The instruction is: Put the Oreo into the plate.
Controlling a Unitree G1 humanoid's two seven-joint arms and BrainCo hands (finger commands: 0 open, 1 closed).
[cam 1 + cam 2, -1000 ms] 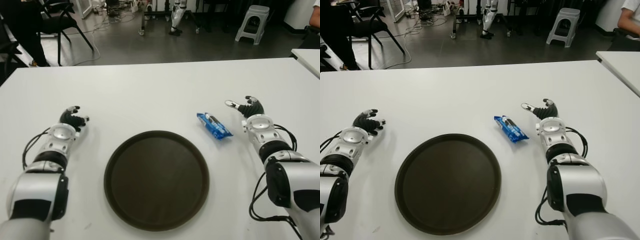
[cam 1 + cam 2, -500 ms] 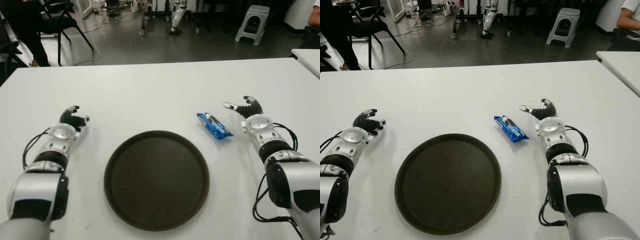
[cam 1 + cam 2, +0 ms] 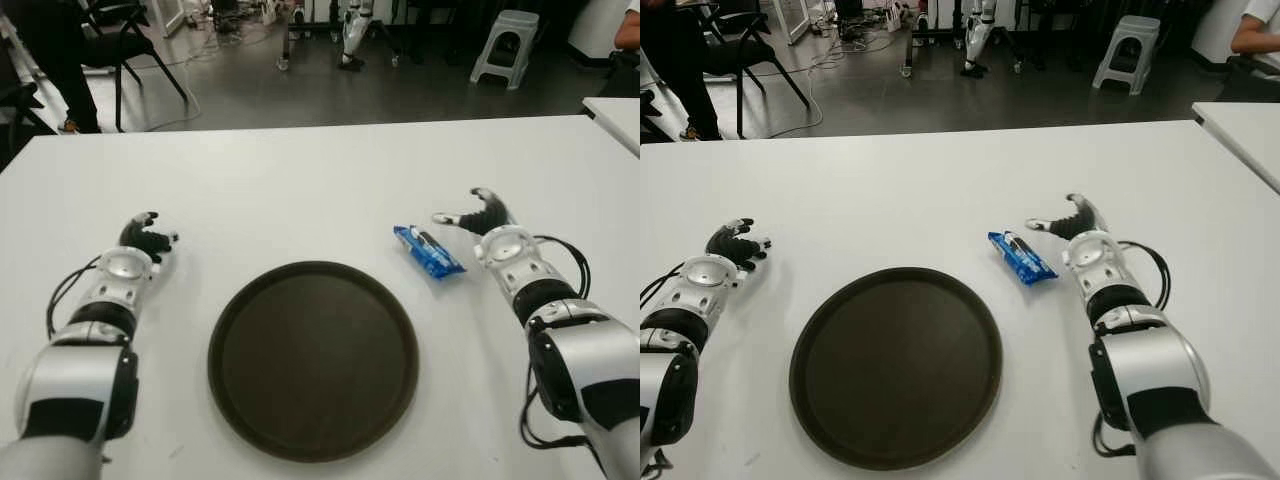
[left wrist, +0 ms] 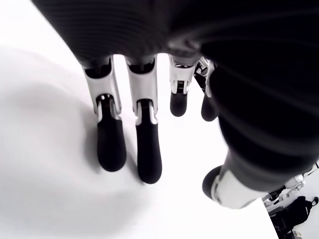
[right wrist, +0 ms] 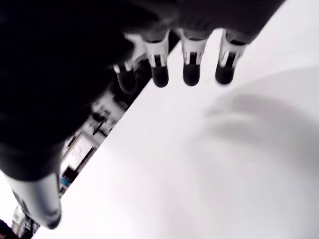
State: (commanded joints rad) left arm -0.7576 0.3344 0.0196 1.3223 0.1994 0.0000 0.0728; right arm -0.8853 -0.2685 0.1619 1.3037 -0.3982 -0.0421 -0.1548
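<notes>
A blue Oreo packet lies on the white table, just off the upper right rim of a round dark brown plate. My right hand is a short way to the right of the packet, fingers spread and holding nothing, thumb pointing toward it. The right wrist view shows its fingers extended above bare table. My left hand shows to the left of the plate, fingers relaxed and holding nothing.
Beyond the table's far edge is a grey floor with black chairs at the left, a grey stool and equipment legs. A second white table corner shows at the right.
My right hand has shifted left toward the Oreo packet and turned slightly. The packet, the plate and the left hand have not moved.
</notes>
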